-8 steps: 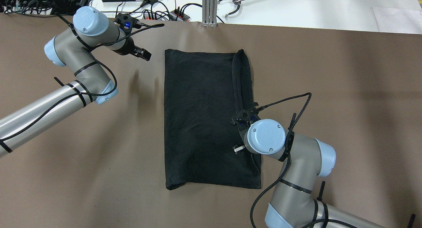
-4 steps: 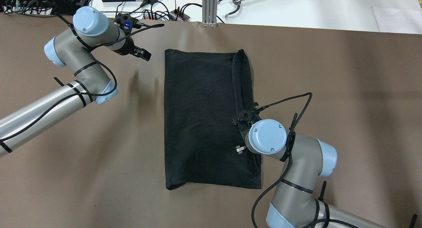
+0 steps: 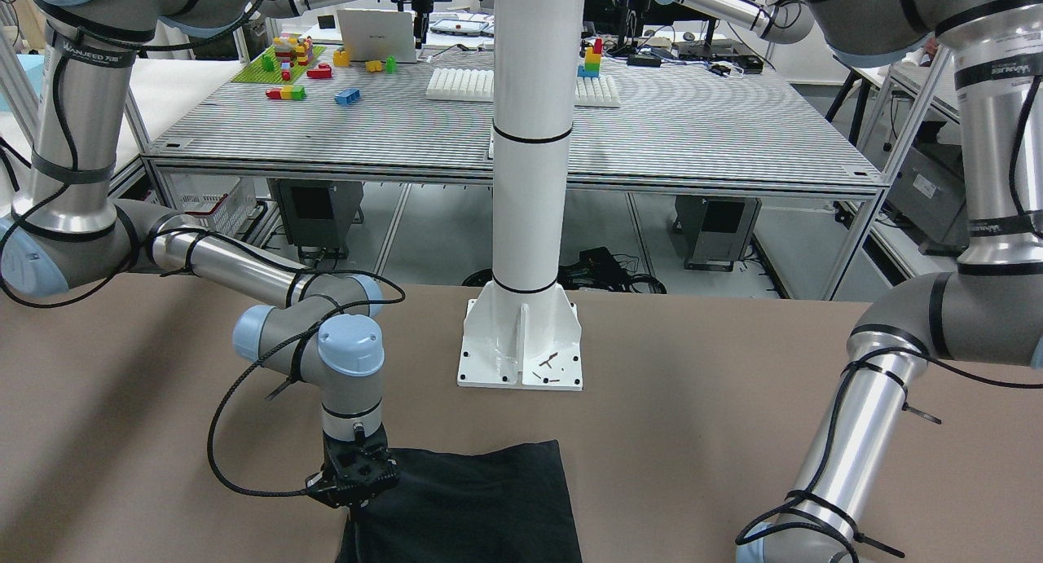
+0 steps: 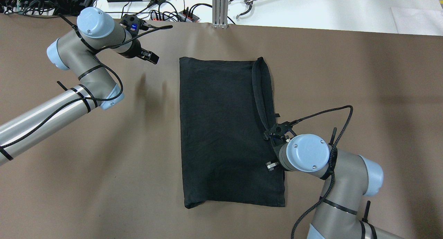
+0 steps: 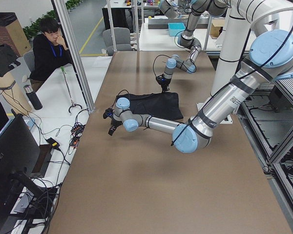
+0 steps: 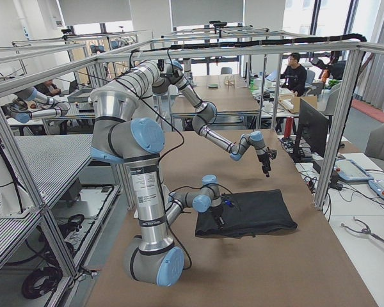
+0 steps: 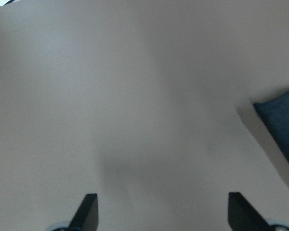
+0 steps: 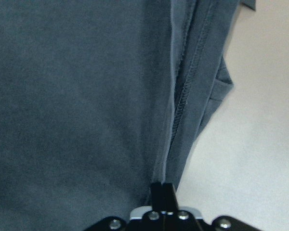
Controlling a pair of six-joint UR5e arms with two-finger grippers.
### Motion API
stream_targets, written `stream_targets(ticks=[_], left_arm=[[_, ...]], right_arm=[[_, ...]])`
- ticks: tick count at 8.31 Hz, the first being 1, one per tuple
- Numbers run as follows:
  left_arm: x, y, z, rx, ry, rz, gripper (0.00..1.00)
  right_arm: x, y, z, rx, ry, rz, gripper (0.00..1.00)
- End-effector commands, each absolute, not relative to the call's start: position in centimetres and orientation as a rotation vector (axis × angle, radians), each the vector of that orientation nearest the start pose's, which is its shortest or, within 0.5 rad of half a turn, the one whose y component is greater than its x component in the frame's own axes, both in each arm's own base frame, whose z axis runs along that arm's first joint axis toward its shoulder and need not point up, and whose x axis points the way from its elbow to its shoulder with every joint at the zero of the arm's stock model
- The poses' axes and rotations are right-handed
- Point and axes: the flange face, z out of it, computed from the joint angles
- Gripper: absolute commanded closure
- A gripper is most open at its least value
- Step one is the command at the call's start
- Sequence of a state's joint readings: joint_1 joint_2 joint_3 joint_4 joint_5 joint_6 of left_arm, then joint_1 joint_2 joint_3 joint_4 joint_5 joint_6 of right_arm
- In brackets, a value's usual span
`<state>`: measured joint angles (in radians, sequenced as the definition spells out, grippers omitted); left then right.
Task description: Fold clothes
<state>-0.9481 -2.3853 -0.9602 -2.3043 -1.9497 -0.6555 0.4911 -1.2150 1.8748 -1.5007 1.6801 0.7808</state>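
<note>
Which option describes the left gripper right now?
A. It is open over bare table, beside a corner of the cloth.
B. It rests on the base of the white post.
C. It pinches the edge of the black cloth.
A: the left wrist view shows the left gripper with fingers wide apart over the brown table, and the black cloth off to the side.

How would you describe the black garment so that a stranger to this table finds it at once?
Start from the wide brown table and look at its middle. There lies a plain black fabric garment, folded into a flat rectangle. It is the only cloth there, with a stitched hem along the side where the right arm's fingers pinch it.
</note>
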Motion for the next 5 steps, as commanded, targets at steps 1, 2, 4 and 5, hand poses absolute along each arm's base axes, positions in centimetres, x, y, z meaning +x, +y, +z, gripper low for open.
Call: stream_targets(ticks=[1, 2, 4, 5], left_arm=[[41.0, -72.5, 34.9, 0.530, 0.836, 0.154, 0.05], [41.0, -72.5, 34.9, 0.530, 0.836, 0.154, 0.05], [41.0, -72.5, 34.8, 0.530, 0.836, 0.154, 0.05], [41.0, -72.5, 34.8, 0.530, 0.836, 0.154, 0.05]], right_arm=[[-46.1, -37.8, 33.4, 0.351, -0.655, -0.326, 0.07], [-46.3, -38.2, 32.5, 0.361, -0.665, -0.321, 0.06], [-47.1, -39.3, 31.3, 0.372, -0.672, -0.309, 0.06], [-48.9, -40.3, 30.9, 0.370, -0.666, -0.309, 0.07]])
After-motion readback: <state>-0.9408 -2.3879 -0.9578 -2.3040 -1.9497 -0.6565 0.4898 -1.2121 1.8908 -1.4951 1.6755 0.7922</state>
